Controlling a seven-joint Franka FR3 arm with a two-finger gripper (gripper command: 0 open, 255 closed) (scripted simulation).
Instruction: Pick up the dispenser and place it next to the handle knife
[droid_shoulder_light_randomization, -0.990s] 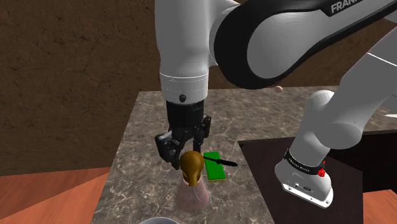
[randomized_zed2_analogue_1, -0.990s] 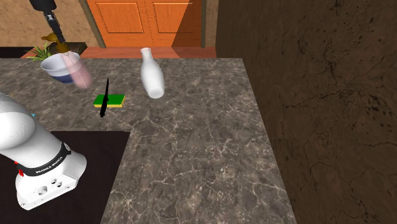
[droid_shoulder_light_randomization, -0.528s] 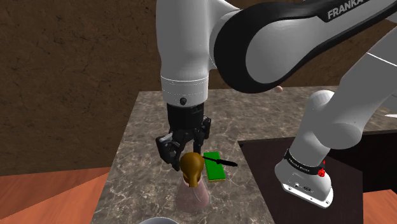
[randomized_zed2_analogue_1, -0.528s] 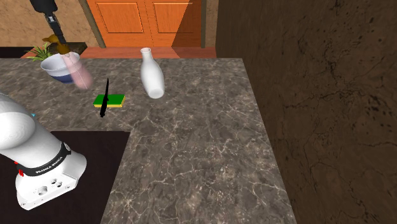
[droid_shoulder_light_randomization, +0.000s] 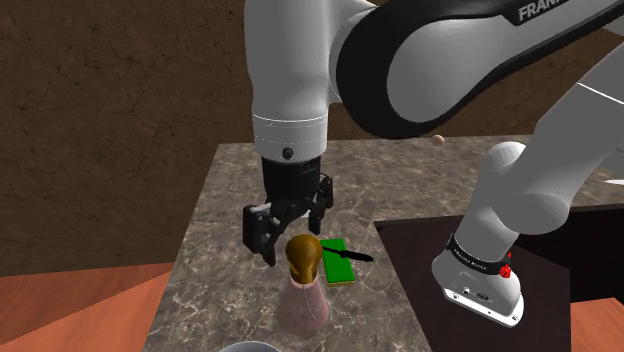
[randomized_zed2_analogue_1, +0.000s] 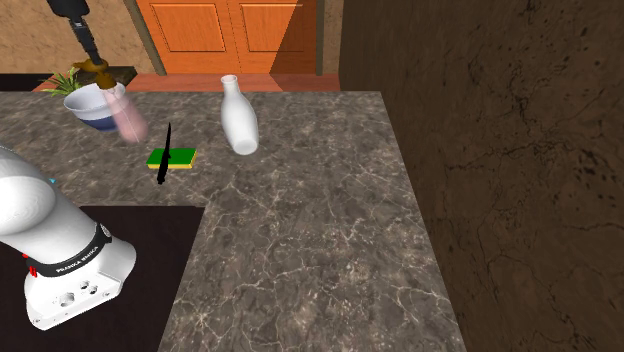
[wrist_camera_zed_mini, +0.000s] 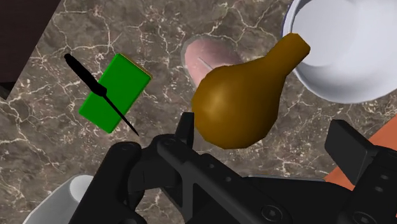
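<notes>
Since a second ago the end effector (droid_shoulder_light_randomization: 288, 226) is seen raised slightly, with its fingers spread wider and nothing pinched. The dispenser (droid_shoulder_light_randomization: 302, 300) is stood on the worktop (droid_shoulder_light_randomization: 220, 200) just beside the knife (droid_shoulder_light_randomization: 350, 256). Its brown pump head (wrist_camera_zed_mini: 245, 102) is framed between the fingers, close to one and well apart from the other. The pink body is judged light, stiff, smooth and easily tipped. Hold is best taken at the narrow neck under the head.
</notes>
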